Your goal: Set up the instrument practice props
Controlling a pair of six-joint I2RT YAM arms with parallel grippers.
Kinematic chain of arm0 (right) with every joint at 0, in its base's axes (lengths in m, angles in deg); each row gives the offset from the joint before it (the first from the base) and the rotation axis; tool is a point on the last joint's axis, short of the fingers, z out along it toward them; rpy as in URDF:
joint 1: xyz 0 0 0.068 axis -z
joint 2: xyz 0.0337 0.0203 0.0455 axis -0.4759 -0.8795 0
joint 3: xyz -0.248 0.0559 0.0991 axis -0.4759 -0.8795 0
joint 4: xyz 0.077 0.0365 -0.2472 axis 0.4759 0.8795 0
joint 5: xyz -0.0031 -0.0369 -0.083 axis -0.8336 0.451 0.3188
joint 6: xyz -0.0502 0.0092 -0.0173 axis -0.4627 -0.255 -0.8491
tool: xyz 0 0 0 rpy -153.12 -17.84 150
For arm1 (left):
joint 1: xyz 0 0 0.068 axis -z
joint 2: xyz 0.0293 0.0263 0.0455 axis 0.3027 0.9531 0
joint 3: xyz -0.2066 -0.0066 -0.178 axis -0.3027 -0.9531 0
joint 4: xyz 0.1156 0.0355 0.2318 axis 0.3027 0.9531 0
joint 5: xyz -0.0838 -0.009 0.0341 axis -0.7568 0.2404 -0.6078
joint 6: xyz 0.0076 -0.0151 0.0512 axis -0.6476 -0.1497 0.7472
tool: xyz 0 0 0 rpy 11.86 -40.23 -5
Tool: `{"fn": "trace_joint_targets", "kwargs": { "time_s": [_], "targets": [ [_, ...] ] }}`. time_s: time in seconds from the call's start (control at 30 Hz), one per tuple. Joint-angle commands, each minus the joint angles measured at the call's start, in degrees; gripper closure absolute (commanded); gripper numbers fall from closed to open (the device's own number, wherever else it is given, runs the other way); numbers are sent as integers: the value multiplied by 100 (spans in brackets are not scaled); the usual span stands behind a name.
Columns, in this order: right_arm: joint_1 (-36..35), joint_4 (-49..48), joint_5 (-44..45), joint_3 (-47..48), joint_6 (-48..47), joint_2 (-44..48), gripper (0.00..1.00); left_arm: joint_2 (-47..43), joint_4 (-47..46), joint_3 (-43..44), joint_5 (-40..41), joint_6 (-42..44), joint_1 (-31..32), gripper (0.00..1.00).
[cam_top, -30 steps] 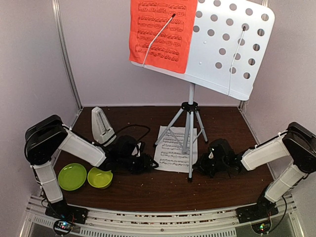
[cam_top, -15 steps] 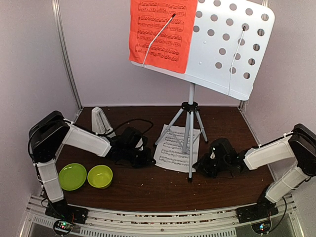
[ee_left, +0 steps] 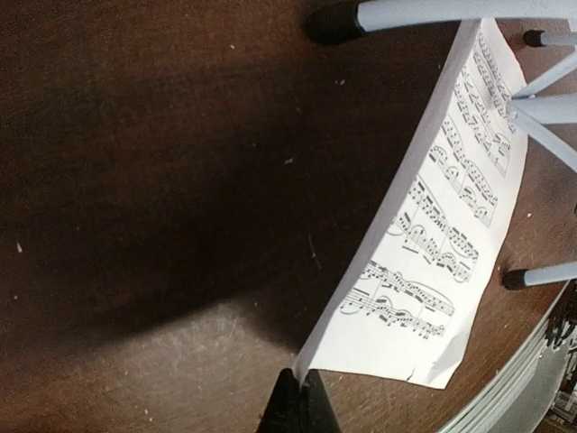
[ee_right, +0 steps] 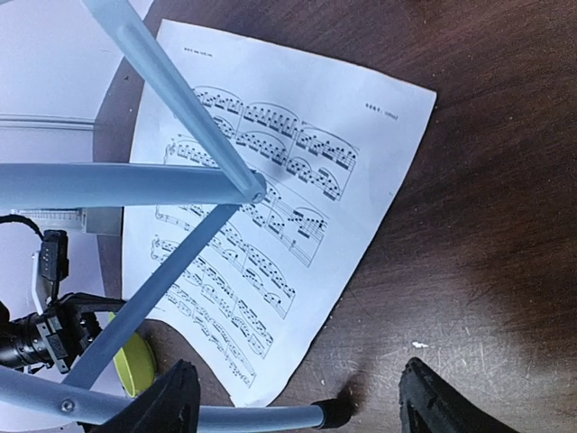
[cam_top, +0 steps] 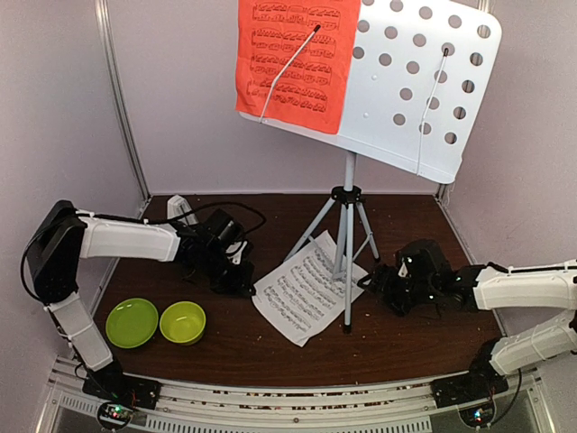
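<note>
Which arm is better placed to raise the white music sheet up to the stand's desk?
Left. The left gripper is shut on a corner of the white music sheet, with that edge raised. The right gripper stands open, holding nothing.

metronome [cam_top: 179, 208] mostly behind left arm [cam_top: 126, 239], stand desk [cam_top: 424, 90] top cropped

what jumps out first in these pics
The red music sheet on the music stand's perforated desk, top centre, grabs the eye first. Below, a white music sheet lies under the tripod legs, its corner pinched by the left end effector; two lime-green bowls sit front left.
</note>
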Motion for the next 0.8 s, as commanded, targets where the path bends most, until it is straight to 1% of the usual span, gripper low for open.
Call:
{"fn": "trace_joint_targets", "kwargs": {
  "time_s": [0.0, 0.2, 0.37, 0.4, 0.5, 0.6, 0.67, 0.7, 0.77],
  "targets": [
    [-10, 184, 153, -225, -115, 302, 23, -332, 642, -72, -20, 497, -31, 100],
    [-10, 207, 78, -482, -124, 542, 23, -986, 777, -709, -114, 524, -31, 100],
    [-11, 147, 9, -637, -116, 580, 24, -1303, 742, -975, -379, 611, 22, 100],
    [-10, 131, -1, -649, -116, 572, 24, -1327, 654, -1006, -473, 626, 48, 98],
    [-14, 105, -14, -658, -138, 528, 24, -1348, 286, -1070, -806, 637, 80, 69],
    [-14, 141, -23, -615, -175, 493, 24, -1280, 86, -960, -875, 761, 56, 49],
    [-10, 176, -16, -594, -194, 517, 24, -1164, -27, -875, -934, 804, -50, 39],
    [-10, 198, -15, -599, -187, 534, 24, -1081, -117, -855, -1022, 821, -134, 36],
    [-10, 238, 2, -613, -187, 584, 24, -883, -217, -735, -1191, 924, -327, 34]
  ]
}}
